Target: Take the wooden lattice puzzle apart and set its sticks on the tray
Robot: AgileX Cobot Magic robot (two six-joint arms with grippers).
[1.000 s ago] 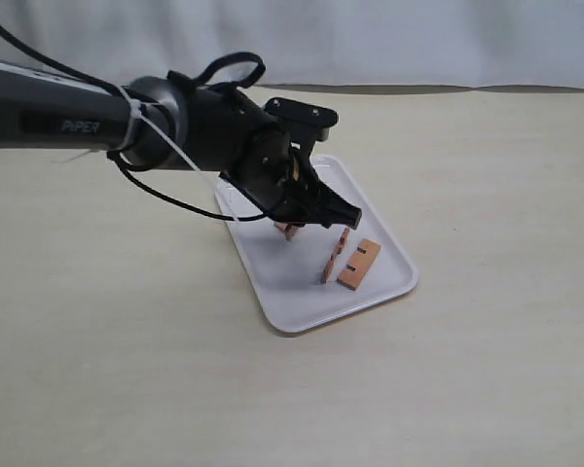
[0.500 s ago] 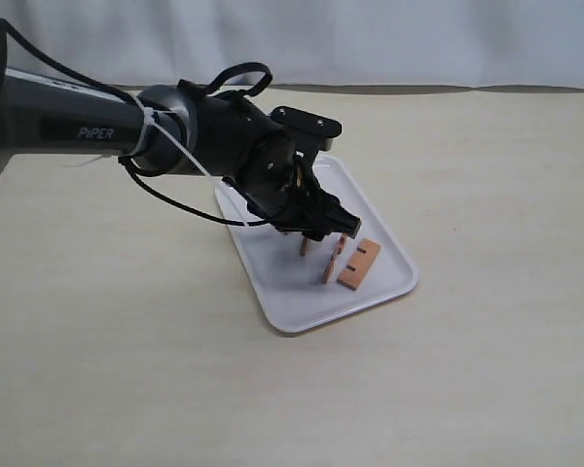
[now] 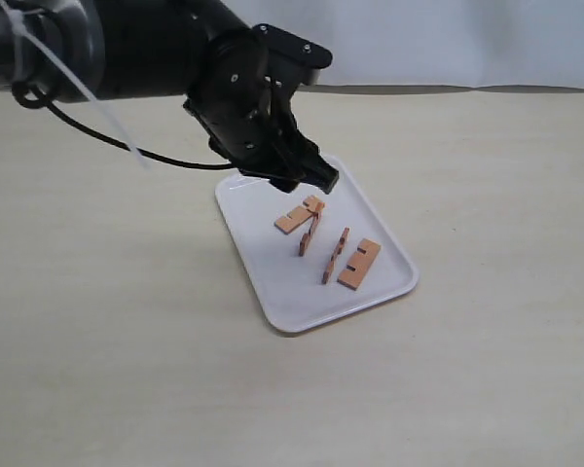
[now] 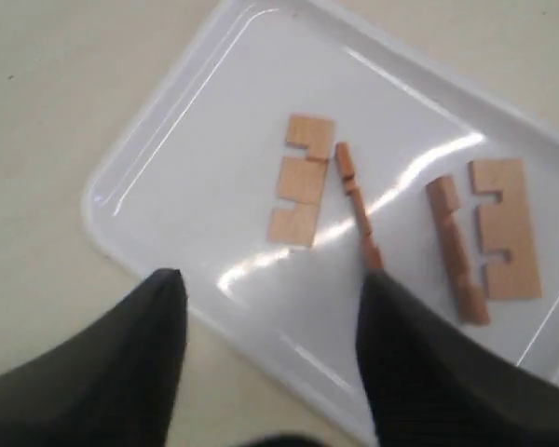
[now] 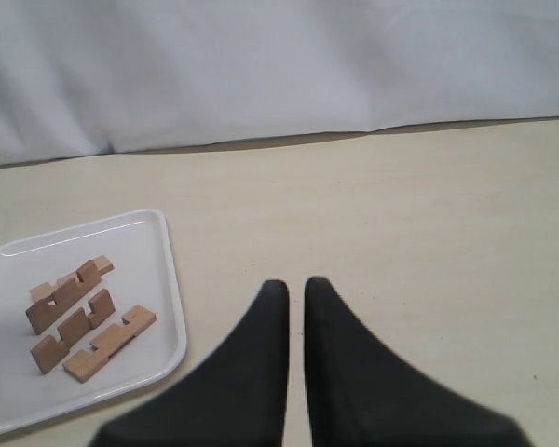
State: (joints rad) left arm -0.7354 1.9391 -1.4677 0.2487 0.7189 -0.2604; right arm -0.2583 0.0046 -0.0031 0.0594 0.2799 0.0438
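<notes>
Now my left claw [image 4: 270, 284] hangs open over the tray [image 3: 273, 282]; all four sticks [image 3: 358, 263] lie there, so I should back off.

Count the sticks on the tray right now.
4, all on the tray: a flat stick beside an edge-up stick, then a second edge-up stick beside a second flat stick. None appears hidden.

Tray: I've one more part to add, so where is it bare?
Bare: the strip between the sticks and the tray's left rim in the exterior view, and the far end under the open left pincer. Crowded: the middle toward the near right corner, where four sticks lie.
</notes>
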